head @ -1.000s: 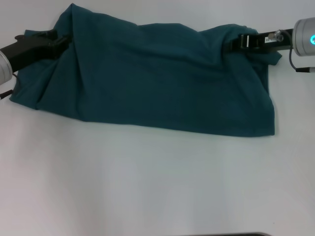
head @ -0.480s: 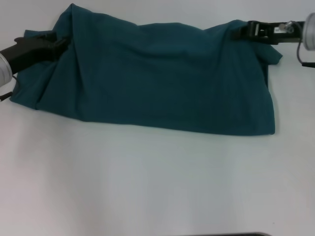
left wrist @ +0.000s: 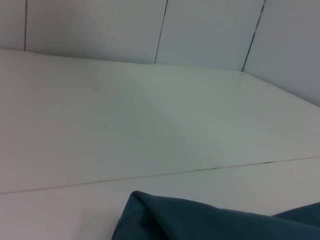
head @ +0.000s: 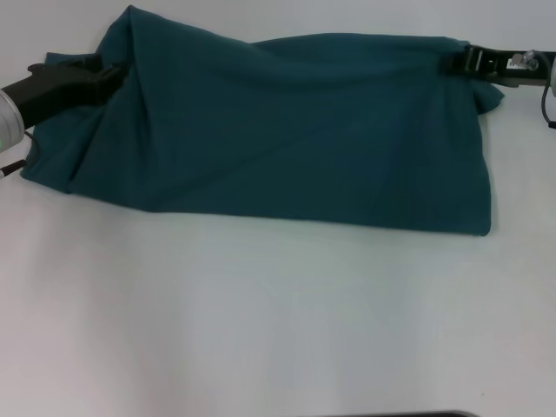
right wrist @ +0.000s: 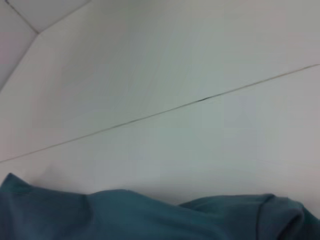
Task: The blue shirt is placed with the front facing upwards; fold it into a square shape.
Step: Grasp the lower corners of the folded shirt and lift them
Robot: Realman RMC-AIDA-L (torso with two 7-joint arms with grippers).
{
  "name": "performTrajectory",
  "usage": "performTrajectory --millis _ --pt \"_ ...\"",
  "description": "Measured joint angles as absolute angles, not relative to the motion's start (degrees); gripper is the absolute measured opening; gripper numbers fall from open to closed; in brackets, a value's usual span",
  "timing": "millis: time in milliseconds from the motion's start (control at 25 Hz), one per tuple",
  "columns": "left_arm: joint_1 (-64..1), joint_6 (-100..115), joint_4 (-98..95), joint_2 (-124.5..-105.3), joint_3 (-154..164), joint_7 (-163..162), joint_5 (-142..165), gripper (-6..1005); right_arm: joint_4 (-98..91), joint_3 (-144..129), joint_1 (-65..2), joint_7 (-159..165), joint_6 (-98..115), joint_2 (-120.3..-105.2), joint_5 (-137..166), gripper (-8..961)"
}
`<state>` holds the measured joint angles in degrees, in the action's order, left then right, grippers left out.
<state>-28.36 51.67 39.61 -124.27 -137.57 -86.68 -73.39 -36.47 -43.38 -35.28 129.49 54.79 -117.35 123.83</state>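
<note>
The blue shirt (head: 278, 130) lies folded into a wide band across the far side of the white worktop (head: 261, 321), left claw (head: 102, 71) part open at its far left corner, right claw (head: 469, 61) clenched on its far right corner.

Your head camera looked forward and down from above, taking in the whole blue shirt (head: 278, 130) spread across the white table (head: 261, 330). Each wrist camera sat low and close, facing out across the tabletop toward what was probably a panelled wall (left wrist: 150, 30). All three views shared the shirt's edge and the white tabletop.
</note>
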Motion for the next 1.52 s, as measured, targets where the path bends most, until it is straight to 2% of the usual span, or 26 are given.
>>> performTrajectory --millis 480,680,1120,1360,1440,1520 --pt "-28.39 51.56 39.64 -124.27 -137.62 -86.78 -73.39 384 -35.17 -47.89 -35.53 129.59 51.79 -117.63 124.25 61" --pt "-28.39 51.40 39.64 -124.27 -137.57 -86.77 -73.39 384 -35.75 -47.62 -35.44 130.73 54.35 -116.49 124.28 73" --pt "-28.39 51.06 39.64 -124.27 -137.54 -86.74 -73.39 385 -42.48 -47.48 -34.19 137.40 61.70 -114.38 126.91 538" --pt "-28.39 51.10 39.64 -124.27 -137.55 -86.74 -73.39 385 -51.23 -47.41 -31.74 143.14 65.71 -113.70 129.93 663" --pt "-28.42 51.14 39.64 -124.27 -137.54 -86.74 -73.39 385 -53.70 -47.21 -31.04 144.26 67.28 -113.73 129.92 704" --pt "-28.45 51.15 39.64 -124.27 -137.55 -86.74 -73.39 385 -55.28 -46.46 -30.77 144.64 69.09 -114.24 129.63 700"
